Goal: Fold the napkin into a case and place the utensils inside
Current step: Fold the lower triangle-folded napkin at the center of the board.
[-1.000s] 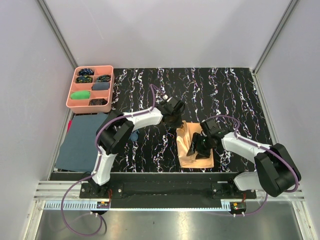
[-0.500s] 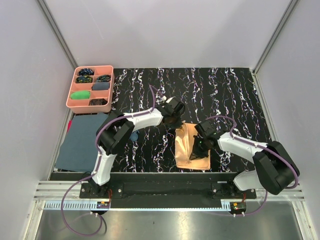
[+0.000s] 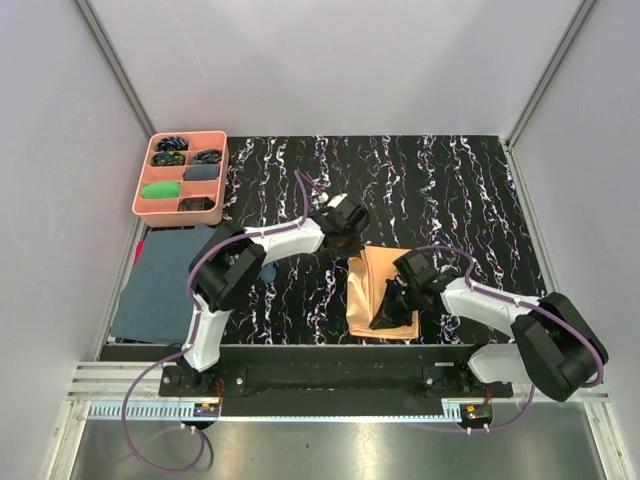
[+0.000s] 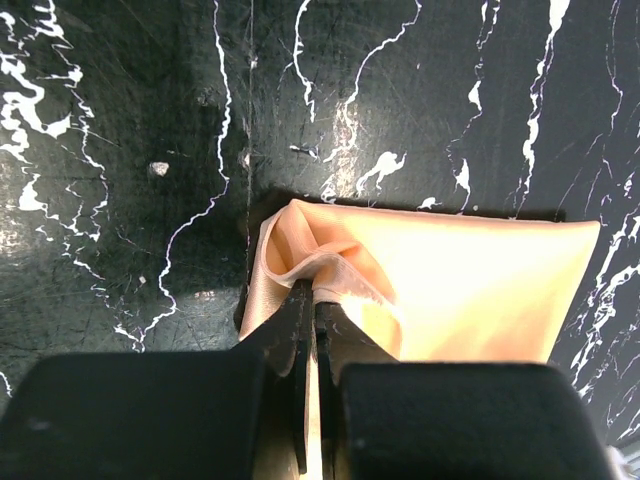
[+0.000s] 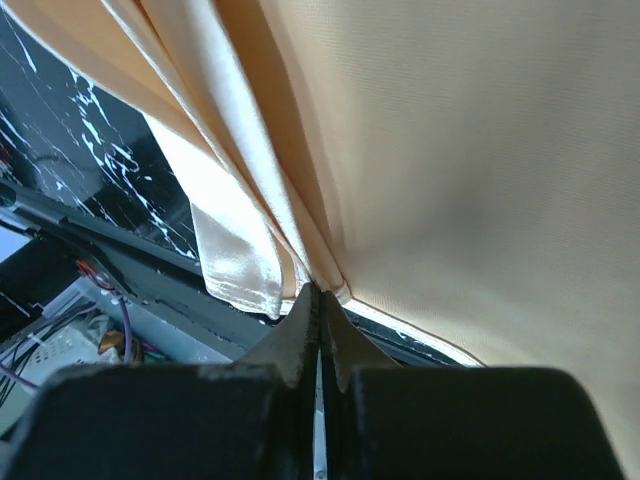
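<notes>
We fold the shiny peach-orange fabric napkin [image 3: 372, 285], pinched at both ends.

It lies folded on the black marbled tabletop [image 3: 450, 180] between the arms. The left tool [image 4: 310, 300] is clamped on its far corner, the right tool [image 5: 320, 300] on its near layered edge. We should keep the left pinch firm and open the right tool. A second ago the right tool stood apart.

The right tool [image 3: 383, 321] covers part of the napkin [image 3: 370, 280]; contents of the pink tray [image 3: 141, 180] are indistinct.
</notes>
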Robot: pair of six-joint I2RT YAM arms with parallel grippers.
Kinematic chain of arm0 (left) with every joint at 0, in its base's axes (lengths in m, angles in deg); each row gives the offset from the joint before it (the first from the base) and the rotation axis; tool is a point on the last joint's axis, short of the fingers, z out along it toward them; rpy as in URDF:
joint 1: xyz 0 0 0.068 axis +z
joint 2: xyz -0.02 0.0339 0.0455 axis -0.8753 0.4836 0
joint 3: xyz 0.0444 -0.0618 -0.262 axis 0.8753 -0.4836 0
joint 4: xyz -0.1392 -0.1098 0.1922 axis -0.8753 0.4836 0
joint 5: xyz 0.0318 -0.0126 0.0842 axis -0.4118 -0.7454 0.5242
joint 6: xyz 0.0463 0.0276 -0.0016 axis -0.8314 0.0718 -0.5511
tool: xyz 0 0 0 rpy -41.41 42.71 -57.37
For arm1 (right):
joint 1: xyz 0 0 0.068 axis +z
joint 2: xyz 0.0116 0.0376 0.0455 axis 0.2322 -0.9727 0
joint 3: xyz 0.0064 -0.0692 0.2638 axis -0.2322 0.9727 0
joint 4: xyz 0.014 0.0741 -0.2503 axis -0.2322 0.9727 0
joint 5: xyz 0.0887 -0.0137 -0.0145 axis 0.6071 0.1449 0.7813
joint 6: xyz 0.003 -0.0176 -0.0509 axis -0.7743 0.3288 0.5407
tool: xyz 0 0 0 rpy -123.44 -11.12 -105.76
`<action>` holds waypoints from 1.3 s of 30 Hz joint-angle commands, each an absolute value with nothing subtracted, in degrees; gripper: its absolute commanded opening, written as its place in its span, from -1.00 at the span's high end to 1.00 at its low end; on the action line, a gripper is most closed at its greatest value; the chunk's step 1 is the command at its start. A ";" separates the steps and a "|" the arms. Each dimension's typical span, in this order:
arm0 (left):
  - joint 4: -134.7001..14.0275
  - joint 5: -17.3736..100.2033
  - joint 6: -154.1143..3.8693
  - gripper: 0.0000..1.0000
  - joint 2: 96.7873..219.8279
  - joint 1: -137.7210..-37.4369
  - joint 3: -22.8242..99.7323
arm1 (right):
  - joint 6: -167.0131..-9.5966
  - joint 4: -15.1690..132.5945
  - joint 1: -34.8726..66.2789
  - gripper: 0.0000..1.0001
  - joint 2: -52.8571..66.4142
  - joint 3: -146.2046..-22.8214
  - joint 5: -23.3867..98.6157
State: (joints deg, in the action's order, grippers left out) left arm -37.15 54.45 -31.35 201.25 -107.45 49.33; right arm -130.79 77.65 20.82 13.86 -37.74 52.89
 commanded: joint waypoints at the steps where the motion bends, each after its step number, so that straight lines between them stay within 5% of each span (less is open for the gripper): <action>1: -37.76 57.93 -30.10 1.00 198.74 -108.27 49.69 | -131.07 73.06 21.82 1.00 11.75 -37.35 58.27; 2: -37.67 58.20 -30.10 1.00 198.65 -108.36 49.69 | -130.02 74.02 21.73 1.00 11.57 -39.27 56.62; 6: -37.32 58.20 -30.36 1.00 198.65 -108.54 49.87 | -125.01 83.23 21.47 0.39 13.67 -47.01 49.41; 18: -36.96 57.59 -31.33 1.00 198.13 -108.80 49.78 | -109.45 85.65 15.85 -0.57 4.55 -62.32 40.26; 24: -36.88 56.45 -31.24 1.00 197.95 -108.89 49.78 | -106.72 79.40 15.23 -0.57 -0.55 -62.67 40.08; 36: -36.52 55.65 -30.80 0.87 196.63 -108.80 49.34 | -105.40 73.94 12.42 -0.05 -8.28 -64.69 41.84; 39: -36.61 55.13 -30.80 0.80 196.46 -108.80 49.52 | -105.57 73.59 11.45 0.23 -9.17 -65.39 42.10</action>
State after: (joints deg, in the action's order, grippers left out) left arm -36.54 57.29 -30.78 200.85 -107.51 49.11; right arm -105.61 77.32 14.17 -6.95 -63.05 45.33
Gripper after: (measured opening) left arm 0.085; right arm 0.429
